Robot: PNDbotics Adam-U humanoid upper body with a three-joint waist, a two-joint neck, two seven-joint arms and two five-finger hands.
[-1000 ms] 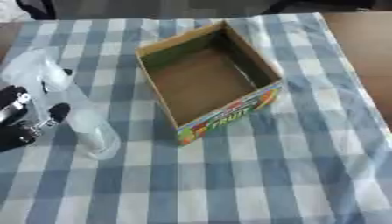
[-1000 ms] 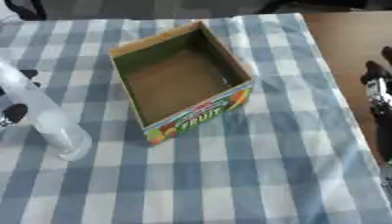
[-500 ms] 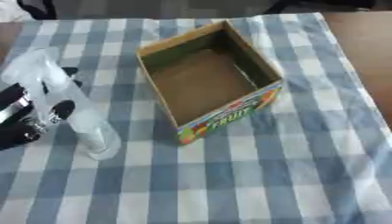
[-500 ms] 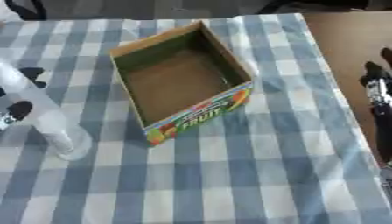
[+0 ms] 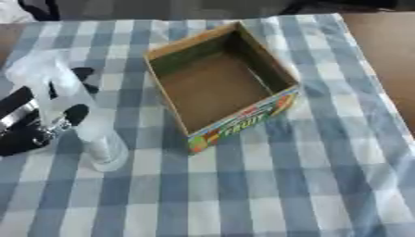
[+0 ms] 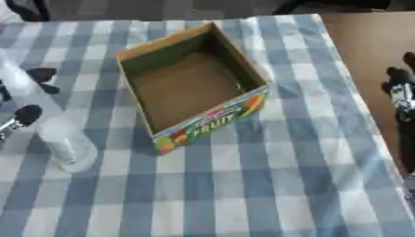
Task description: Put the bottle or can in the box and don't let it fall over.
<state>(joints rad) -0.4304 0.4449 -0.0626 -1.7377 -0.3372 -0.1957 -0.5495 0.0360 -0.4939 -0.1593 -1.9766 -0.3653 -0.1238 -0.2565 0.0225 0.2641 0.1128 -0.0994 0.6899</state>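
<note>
Left hand curled round one clear bottle, one empty box beside, right hand fingers unclear.

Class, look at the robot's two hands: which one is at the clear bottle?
The left hand, at the view's left, fingers around the clear bottle. The right hand rests at the right edge, away from it.

The box carries the only readable text: the word "FRUIT" in pale capitals on its near outer wall, set on a green ground among colourful fruit pictures. The clear bottle shows no label or lettering that can be read.
</note>
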